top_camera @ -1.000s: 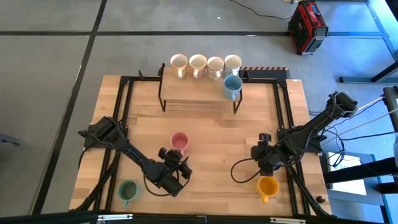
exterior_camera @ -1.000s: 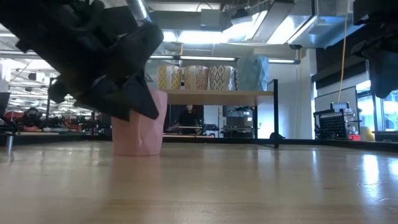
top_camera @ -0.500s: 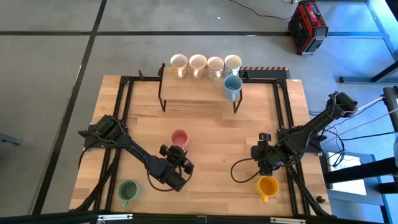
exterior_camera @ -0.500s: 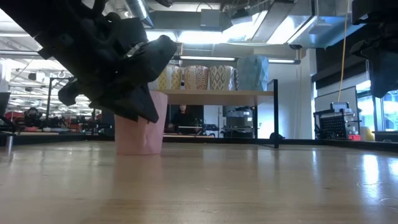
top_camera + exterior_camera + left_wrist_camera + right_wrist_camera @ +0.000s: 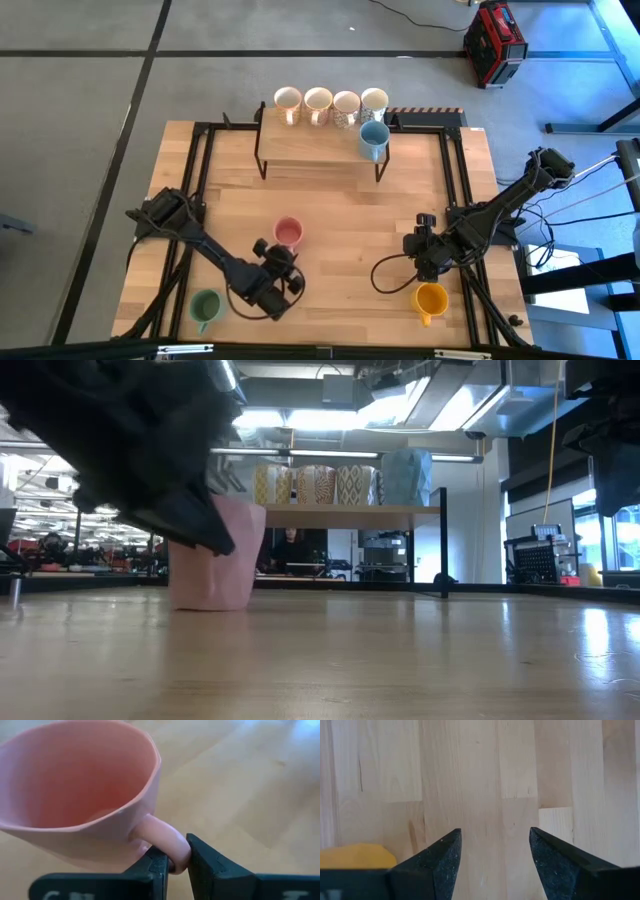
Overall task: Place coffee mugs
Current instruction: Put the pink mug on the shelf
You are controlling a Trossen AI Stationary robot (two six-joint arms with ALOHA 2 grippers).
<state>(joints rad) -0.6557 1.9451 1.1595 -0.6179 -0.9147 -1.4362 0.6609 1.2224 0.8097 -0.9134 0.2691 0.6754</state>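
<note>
A pink mug [image 5: 288, 233] stands on its base mid-table, with its handle toward the near edge. My left gripper [image 5: 281, 260] is just on its near side, shut on that handle. In the low view the mug [image 5: 225, 555] shows behind the dark gripper. A green mug [image 5: 205, 307] stands near the front left, and an orange-yellow mug [image 5: 431, 299] near the front right. Just beyond the orange-yellow mug, my right gripper [image 5: 420, 238] hangs open over bare wood [image 5: 495, 842]. Several cream mugs [image 5: 318, 102] and a light blue mug [image 5: 373, 138] stand on the raised shelf [image 5: 310, 148]. My left gripper pinches the pink mug's handle loop [image 5: 167, 842] between its two fingers [image 5: 200, 855], on the handle's outer curve. The fingers come from the table's near side, slanting down, and lie across the handle. The mug stands upright with its base on the table [image 5: 210, 605].
The wooden shelf on black legs [image 5: 443, 540] stands at the far edge. Black frame rails [image 5: 200, 190] run along both sides of the table. A dark cable [image 5: 385, 275] loops beside the right arm. Bare wood lies between the pink mug and the shelf.
My left gripper went up to the pink mug's handle and shut on it, then drew back a little toward the near edge. The mug slid slightly toward the near edge with it, staying upright.
</note>
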